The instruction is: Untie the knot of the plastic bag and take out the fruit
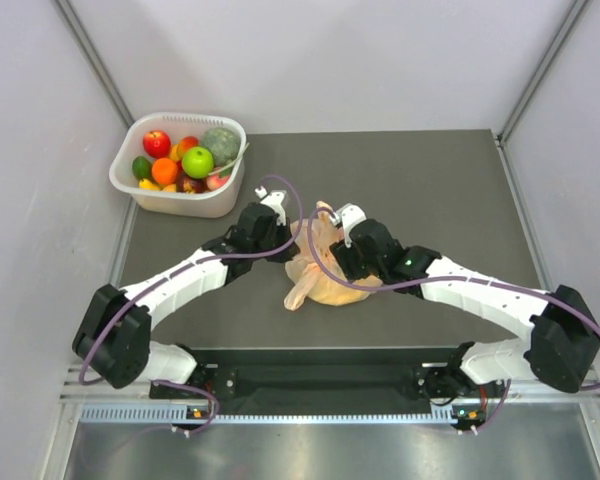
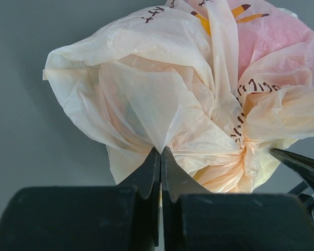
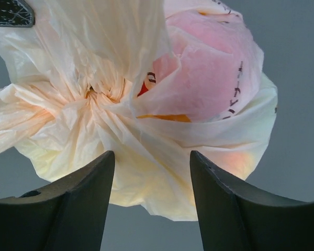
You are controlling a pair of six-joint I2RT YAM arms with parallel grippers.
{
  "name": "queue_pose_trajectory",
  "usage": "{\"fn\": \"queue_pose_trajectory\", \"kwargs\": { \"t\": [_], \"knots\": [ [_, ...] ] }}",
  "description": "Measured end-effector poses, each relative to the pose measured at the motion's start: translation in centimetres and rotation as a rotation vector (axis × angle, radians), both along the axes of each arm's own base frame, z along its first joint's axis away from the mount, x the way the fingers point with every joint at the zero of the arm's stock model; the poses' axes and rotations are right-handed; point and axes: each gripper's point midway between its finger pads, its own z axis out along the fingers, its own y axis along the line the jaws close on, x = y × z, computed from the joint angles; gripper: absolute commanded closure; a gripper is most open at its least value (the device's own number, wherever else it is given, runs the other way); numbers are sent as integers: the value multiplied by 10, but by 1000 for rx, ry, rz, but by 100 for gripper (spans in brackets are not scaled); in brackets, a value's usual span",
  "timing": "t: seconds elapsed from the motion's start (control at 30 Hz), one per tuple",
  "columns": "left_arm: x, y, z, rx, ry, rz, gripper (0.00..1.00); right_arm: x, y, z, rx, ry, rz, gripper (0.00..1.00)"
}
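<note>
My left fingers (image 2: pixel 149 172) are pressed tight on a fold of the plastic bag (image 2: pixel 146 78), and the knot (image 2: pixel 240 133) lies just off to their right. My right fingers (image 3: pixel 89 188) stand parted with nothing between them. The knot sits ahead of them, up and left of their gap, with one ear trailing sideways. I judge my right arm the nearer to it. The bag rests mid-worktop (image 1: pixel 430 170), and the fruit (image 3: pixel 199 78) shows only as pink and yellow through the film.
</note>
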Motion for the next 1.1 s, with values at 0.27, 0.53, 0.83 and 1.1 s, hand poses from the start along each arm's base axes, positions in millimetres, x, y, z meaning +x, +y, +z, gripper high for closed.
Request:
{"fn": "queue_pose_trajectory", "kwargs": {
  "t": [0.27,0.53,0.83,1.1],
  "knots": [
    [-9,5,7,-21,-19,3,100,4,9,-9,22,24,-21,100],
    [-6,21,4,29,-52,70,100,21,-17,18,105,-69,-270,100],
    [7,50,8,105,-105,198,100,27,-107,12,198,-80,-731,96],
    [6,58,13,106,-120,219,100,10,-79,16,223,-4,-507,32]
  ]
}}
